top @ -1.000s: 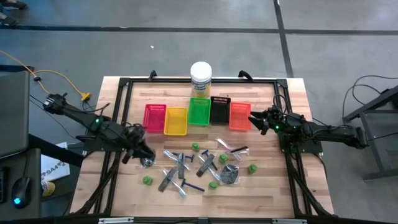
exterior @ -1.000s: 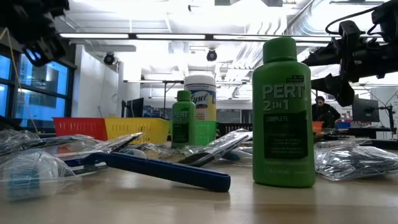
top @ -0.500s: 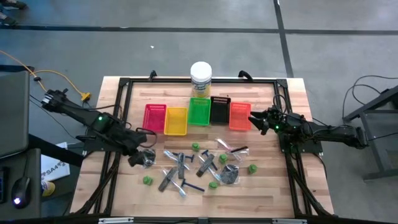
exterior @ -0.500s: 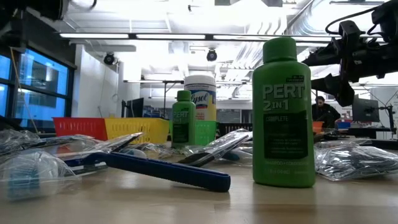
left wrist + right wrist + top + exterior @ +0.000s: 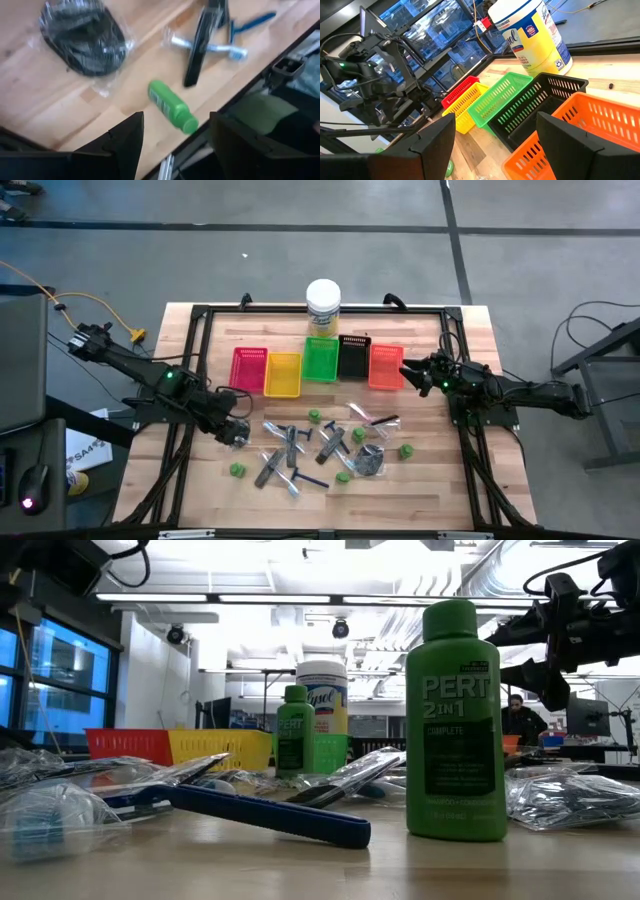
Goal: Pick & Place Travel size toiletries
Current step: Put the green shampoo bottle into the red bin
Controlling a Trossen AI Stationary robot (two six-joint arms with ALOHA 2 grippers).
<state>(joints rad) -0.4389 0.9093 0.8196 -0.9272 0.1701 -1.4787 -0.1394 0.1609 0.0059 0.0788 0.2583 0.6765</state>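
Observation:
The toiletries lie scattered mid-table in the high view: green bottles (image 5: 314, 416), grey flat pieces (image 5: 290, 442), a blue razor (image 5: 308, 479), clear-sleeved sticks (image 5: 372, 418) and a dark bundle (image 5: 370, 461). My left gripper (image 5: 235, 430) hovers open at the pile's left edge. In its wrist view its fingers (image 5: 175, 150) stand above bare wood, short of a bagged dark bundle (image 5: 82, 37) and a green bottle (image 5: 172, 107) standing upright. My right gripper (image 5: 408, 373) waits open beside the orange tray (image 5: 385, 366); its fingers (image 5: 495, 160) hold nothing.
A row of trays stands at the far side: red (image 5: 249, 367), yellow (image 5: 283, 375), green (image 5: 321, 358), black (image 5: 354, 357), orange. A white-lidded jar (image 5: 323, 302) stands behind them. In the low view a green bottle (image 5: 455, 720) stands upright beside a blue razor (image 5: 270, 815).
My left gripper has moved a little toward the table's right, from beside the left dark bundle to over it, opening wider. The arm's upper part still shows in the low view's top left corner. The toiletries and my right arm have kept still.

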